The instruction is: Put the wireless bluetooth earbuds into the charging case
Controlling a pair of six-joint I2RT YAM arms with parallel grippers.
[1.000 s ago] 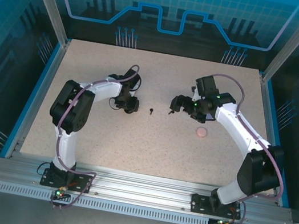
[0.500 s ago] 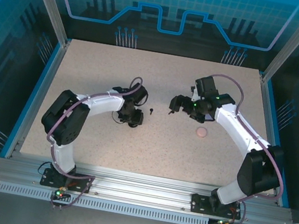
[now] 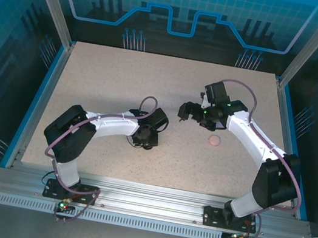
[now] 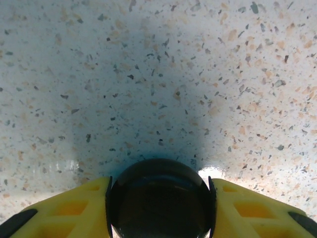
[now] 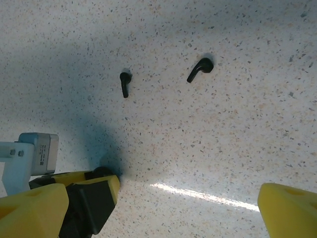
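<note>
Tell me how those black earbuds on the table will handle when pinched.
The black earbuds look tiny beside the open right gripper, so each is probably very light and easily nudged aside. The rounded head and thin stem suggest one may slip or pivot when squeezed.

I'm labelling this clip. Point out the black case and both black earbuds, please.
black case [image 4: 161, 201]: left wrist view, middle of its dark round face.
straight-stemmed earbud [image 5: 125, 84]: right wrist view, upper stem.
slanted earbud [image 5: 198, 71]: right wrist view, where stem meets head.
</note>
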